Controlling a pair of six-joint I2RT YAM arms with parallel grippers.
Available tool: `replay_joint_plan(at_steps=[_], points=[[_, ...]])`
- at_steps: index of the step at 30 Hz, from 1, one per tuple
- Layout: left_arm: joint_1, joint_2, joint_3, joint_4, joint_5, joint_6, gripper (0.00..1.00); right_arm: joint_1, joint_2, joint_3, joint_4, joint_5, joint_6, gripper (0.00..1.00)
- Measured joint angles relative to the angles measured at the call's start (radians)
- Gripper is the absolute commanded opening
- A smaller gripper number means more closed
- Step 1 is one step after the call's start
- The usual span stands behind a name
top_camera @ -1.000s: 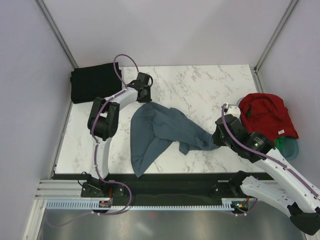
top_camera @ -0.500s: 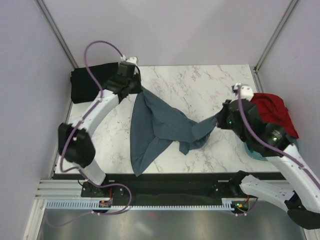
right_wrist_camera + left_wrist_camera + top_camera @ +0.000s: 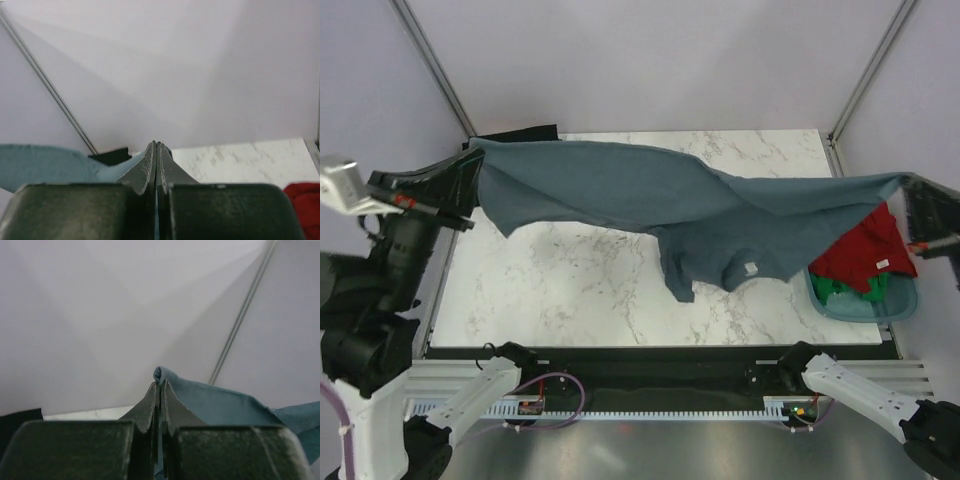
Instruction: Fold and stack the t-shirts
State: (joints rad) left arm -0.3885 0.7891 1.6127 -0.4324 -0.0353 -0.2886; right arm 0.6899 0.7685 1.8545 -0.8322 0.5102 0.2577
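The slate blue-grey t-shirt is held up in the air above the table. It is drawn into a long band from the back left corner to the right edge. Its collar and white neck label sag lowest, toward the front right.

The left claw is pinched together on one end of the cloth, and its wrist view shows a small roll of blue poking past the tips. The right claw is clamped on the opposite end, with a thin blue edge running between its closed fingers.

A black t-shirt lies at the back left corner, mostly hidden behind the raised cloth. A red t-shirt and a green t-shirt sit bunched in the pale blue tub at the right.

This looks like the spreading step, opening the shirt out before any fold. The next move likely calls for both claws to come down together, keeping the cloth taut. The sagging middle should meet bare marble first, without wrinkling or draping over the tub.
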Motion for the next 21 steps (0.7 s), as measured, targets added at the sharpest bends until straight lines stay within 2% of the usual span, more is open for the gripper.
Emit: replay_joint_plan(at_steps=[11, 14, 18, 21], points=[[0.000, -0.179, 0.061, -0.007, 0.163, 0.082, 0.02, 0.000, -0.061, 0.248, 0.092, -0.204, -0.159, 0.00], [0.000, -0.195, 0.099, -0.007, 0.166, 0.095, 0.02, -0.031, -0.062, 0.298, 0.108, -0.190, -0.193, 0.00], [0.000, -0.187, 0.144, -0.006, 0.169, 0.097, 0.02, -0.141, -0.032, 0.364, 0.126, -0.164, -0.241, 0.00], [0.000, -0.162, 0.157, -0.006, 0.151, 0.096, 0.02, -0.162, 0.018, 0.403, 0.162, -0.134, -0.261, 0.00]])
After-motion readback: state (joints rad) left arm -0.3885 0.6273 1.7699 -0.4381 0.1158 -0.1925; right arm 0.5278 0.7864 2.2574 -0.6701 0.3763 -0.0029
